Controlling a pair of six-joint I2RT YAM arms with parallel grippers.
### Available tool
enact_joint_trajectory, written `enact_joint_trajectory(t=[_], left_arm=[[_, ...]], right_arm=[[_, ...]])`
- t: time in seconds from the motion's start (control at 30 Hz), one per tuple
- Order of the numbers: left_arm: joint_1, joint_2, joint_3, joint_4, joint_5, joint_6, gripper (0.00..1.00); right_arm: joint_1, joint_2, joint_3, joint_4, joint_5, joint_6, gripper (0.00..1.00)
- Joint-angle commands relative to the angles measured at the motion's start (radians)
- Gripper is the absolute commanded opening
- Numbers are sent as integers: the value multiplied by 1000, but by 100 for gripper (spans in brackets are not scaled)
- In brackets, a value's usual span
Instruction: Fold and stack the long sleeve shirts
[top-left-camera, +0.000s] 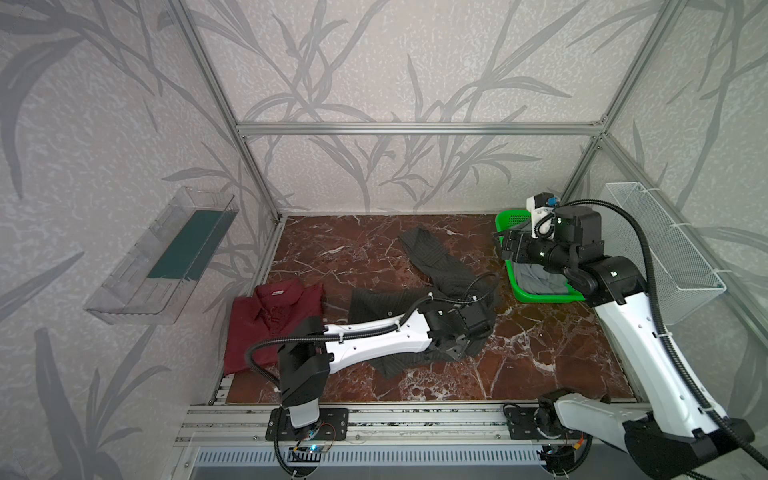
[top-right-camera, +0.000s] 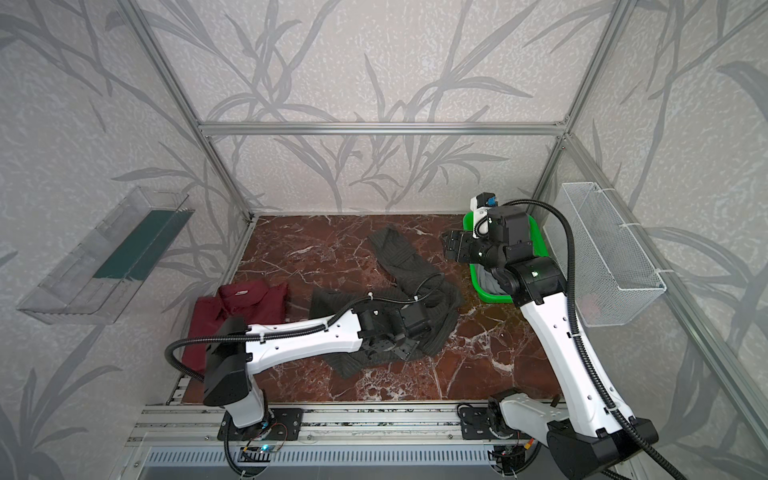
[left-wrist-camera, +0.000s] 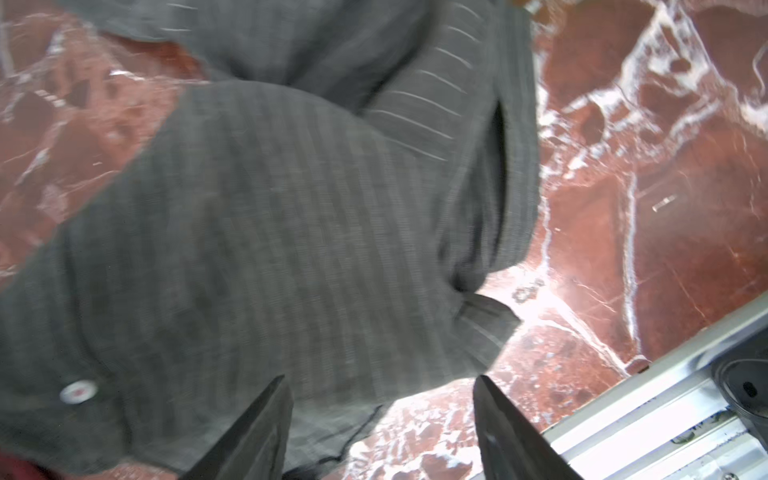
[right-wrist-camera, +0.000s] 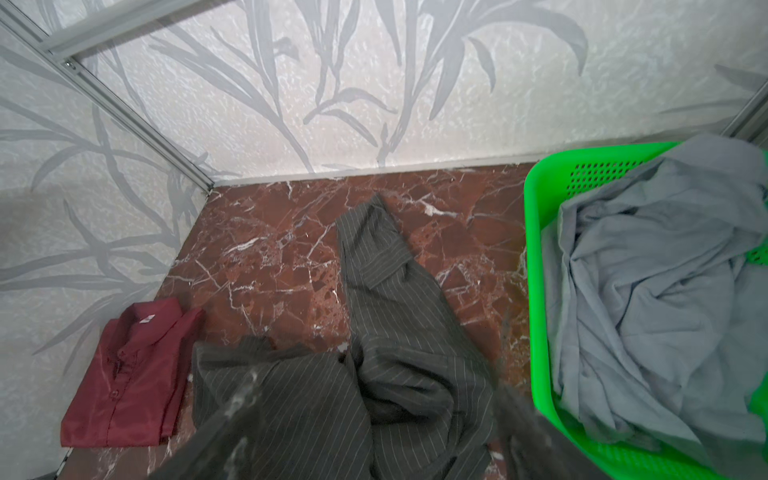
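Folded shirt (top-left-camera: 270, 324) left on table (top-left-camera: 332, 249), rumpled shirt (top-left-camera: 432, 253) centre, basket (top-left-camera: 540, 297) right rear holding cloth (top-left-camera: 536, 276).

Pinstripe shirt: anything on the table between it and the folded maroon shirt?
Nothing visible lies between them: only a bare strip of marble table separates the pinstripe shirt from the maroon shirt. The left arm reaches across above that gap, with the left gripper open over the pinstripe fabric.
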Motion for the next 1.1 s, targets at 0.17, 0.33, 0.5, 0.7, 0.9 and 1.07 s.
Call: enact_joint_trajectory(t=[0.17, 0.33, 0.5, 0.7, 0.9, 1.07], left_arm=[[-60, 118, 70, -71, 15, -14, 71], [-60, 199, 118, -110, -32, -56, 70], [-52, 230, 136, -109, -51, -45, 48], [-25, 225, 101, -94, -39, -30, 25], [-14, 226, 64, -59, -26, -25, 11], [0, 207, 62, -59, -24, -26, 0]], right_arm=[[-18, -60, -61, 50, -9, 8, 86], [-18, -72, -80, 59, -18, 9, 86], [-18, -90, -91, 63, -18, 9, 86], [-19, -101, -104, 71, -25, 13, 86], [-21, -104, -110, 83, -50, 29, 86], [-24, -105, -115, 82, -48, 29, 86]])
